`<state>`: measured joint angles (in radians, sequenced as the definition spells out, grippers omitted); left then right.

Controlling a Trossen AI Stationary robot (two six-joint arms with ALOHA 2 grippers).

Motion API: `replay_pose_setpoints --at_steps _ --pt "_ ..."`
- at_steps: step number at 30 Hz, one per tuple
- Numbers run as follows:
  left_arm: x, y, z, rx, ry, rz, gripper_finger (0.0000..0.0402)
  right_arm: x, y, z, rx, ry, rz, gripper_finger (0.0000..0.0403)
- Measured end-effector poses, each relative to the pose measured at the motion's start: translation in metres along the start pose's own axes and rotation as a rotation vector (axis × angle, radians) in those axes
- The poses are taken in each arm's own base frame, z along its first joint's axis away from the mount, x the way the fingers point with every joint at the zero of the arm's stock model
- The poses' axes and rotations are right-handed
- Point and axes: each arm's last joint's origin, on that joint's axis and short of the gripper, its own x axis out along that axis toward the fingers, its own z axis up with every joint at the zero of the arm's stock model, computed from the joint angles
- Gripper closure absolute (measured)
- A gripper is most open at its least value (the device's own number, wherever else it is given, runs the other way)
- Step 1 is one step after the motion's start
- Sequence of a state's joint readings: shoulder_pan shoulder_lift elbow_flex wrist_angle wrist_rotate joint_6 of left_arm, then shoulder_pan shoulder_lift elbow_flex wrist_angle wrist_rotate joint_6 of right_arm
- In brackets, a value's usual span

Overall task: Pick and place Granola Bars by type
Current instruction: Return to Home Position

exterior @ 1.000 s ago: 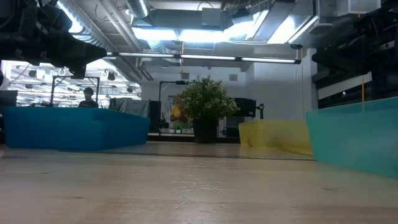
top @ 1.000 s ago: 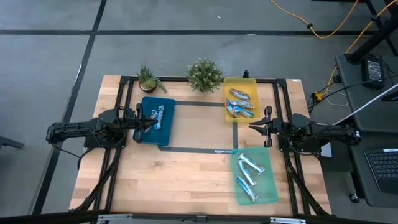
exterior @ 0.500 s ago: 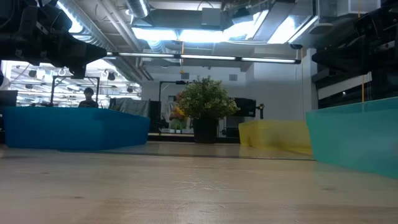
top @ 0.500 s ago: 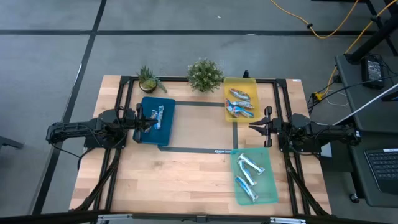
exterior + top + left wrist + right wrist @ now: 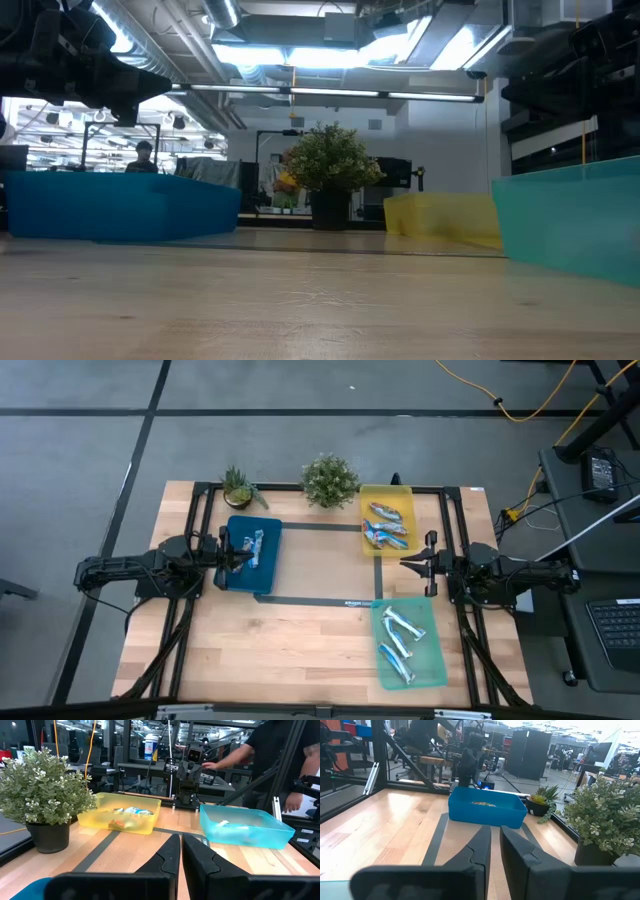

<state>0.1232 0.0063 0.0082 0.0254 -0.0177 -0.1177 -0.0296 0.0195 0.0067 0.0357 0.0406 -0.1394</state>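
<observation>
Left gripper (image 5: pixel 238 556) hangs over the left part of the blue tray (image 5: pixel 268 568), fingers closed, empty. Right gripper (image 5: pixel 408 564) sits between yellow tray (image 5: pixel 402 491) and green tray (image 5: pixel 436 660), closed, empty. Granola Bars (image 5: pixel 388 513) lie in all three trays.

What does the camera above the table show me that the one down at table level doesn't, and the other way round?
Only the overhead view shows the wrapped bars lying inside all three trays, a small spiky plant, and the left hand at the edge of the blue tray, the right hand between the yellow tray and green tray. Only the low view shows the room behind: ceiling lights and a person far off. Both show the three trays, the bushy plant and the wooden table.
</observation>
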Motion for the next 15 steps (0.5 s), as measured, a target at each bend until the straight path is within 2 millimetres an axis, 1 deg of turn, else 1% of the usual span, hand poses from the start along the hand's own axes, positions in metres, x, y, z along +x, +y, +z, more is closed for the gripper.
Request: replay_pose_setpoints --at_steps 15 --pt "0.0000 0.0000 0.0000 0.000 0.000 0.000 0.0391 0.0000 0.0000 0.0000 0.000 0.000 0.000 0.0357"
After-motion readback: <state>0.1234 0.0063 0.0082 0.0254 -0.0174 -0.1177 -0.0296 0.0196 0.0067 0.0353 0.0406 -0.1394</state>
